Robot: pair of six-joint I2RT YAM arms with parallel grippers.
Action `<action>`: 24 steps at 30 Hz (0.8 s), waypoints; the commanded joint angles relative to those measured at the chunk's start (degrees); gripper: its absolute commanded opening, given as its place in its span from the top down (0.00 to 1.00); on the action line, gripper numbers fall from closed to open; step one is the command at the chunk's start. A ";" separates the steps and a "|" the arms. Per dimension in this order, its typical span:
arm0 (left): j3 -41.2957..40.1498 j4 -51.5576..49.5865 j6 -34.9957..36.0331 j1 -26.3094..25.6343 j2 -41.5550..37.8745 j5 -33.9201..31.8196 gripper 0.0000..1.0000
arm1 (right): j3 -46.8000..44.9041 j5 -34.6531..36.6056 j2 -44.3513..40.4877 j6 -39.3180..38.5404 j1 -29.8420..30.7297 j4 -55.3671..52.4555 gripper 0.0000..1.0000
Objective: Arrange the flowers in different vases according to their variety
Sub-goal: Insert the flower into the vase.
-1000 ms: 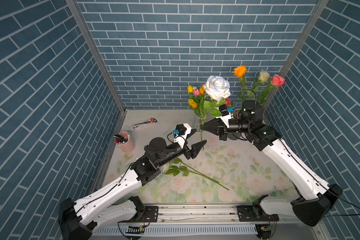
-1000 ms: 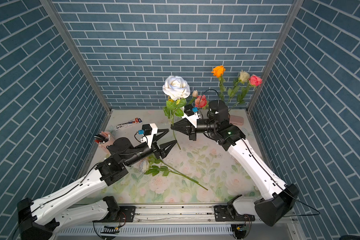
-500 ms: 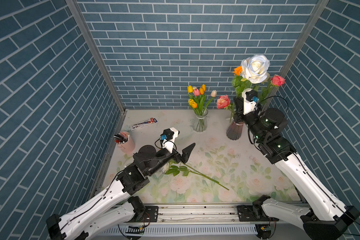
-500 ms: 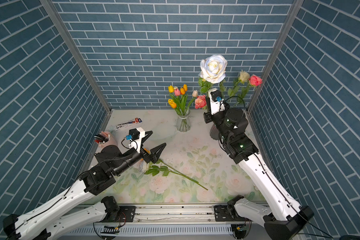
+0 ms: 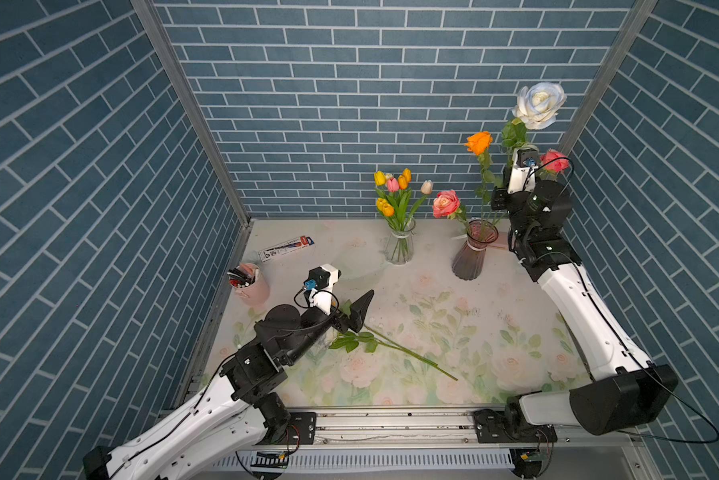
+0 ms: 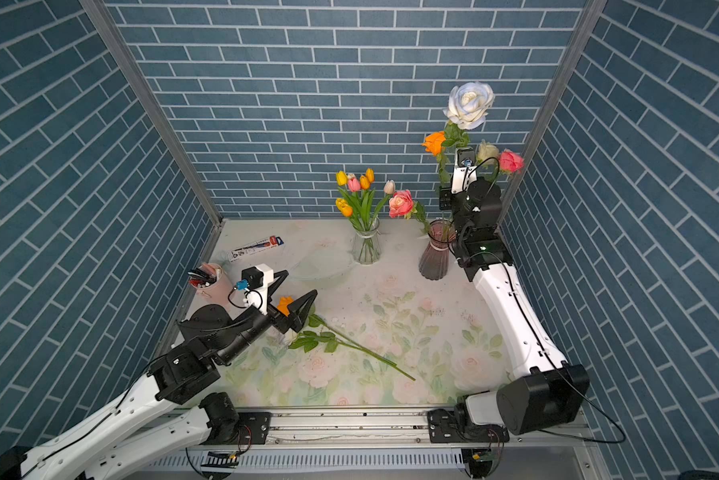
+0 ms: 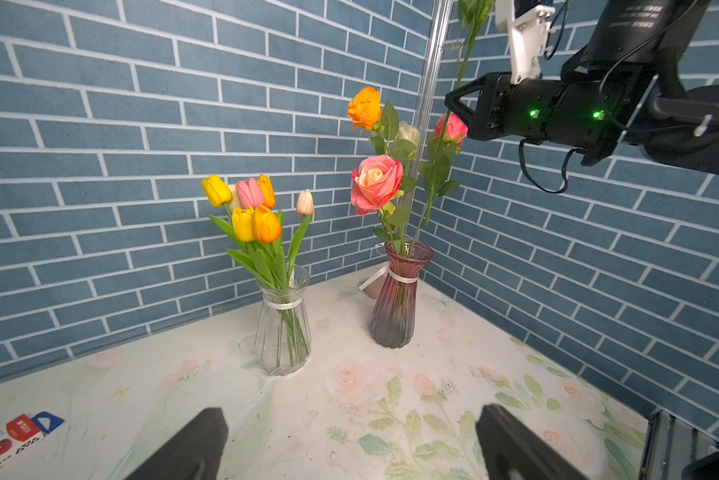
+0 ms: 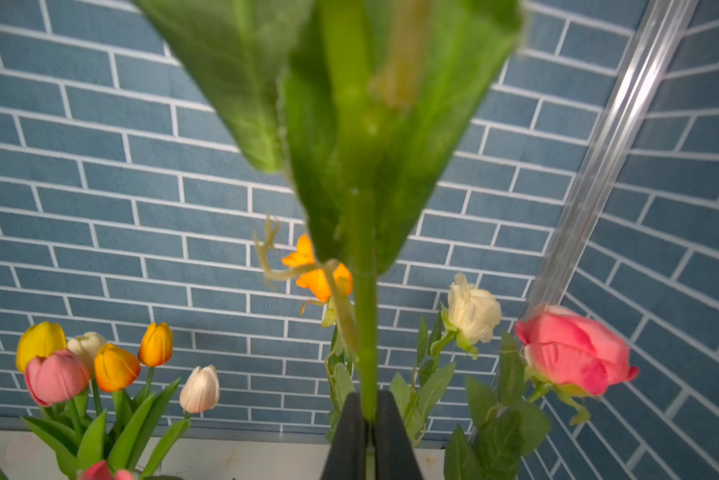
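White rose [image 5: 539,104] is standing upright right above the purple vase [image 5: 474,253], w/ the right gripper [image 8: 368,415] pinching its stem tight. A sec ago it was riding over by the clear vase [image 5: 399,247], just left of the purple vase, where the tulips [image 5: 395,195] are sitting. So the carry is ending & the stem is prob. going down into the purple vase next; whether its tip is already inside isn't clear.

Meanwhile the left gripper [image 7: 355,444] is gaping fully wide, holding nothing. It has backed off to the near-left of the purple vase, over the last loose rose [image 5: 355,340] lying on the cloth [image 5: 453,316], likely its next pick.

In a top view that rose's orange head [image 6: 285,304] is peeking out by the jaws. The left wrist cam is missing it, showing only cloth between the fingers [image 7: 200,440]. The right wrist cam is giving the pinch close up.
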 commanded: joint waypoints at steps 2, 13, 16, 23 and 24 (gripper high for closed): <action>-0.34 0.99 -0.74 -0.16 -0.74 -1.15 0.00 | -2.65 -2.81 2.16 3.95 -1.47 5.94 1.00; 0.03 0.85 -0.64 -0.16 -0.63 -1.64 0.00 | -13.81 -2.94 2.13 6.34 -2.01 4.74 1.00; 0.27 0.68 -0.65 -0.16 -0.40 -1.30 0.00 | -10.28 -3.02 4.42 7.29 -2.07 -4.82 0.98; 1.83 -1.61 -0.63 -0.16 1.01 -0.96 0.00 | -8.55 -5.76 3.86 8.30 -2.07 -15.01 0.43; 2.22 -2.15 -0.73 -0.16 1.40 -1.02 0.00 | -8.36 -6.42 3.34 8.20 -2.05 -16.42 0.42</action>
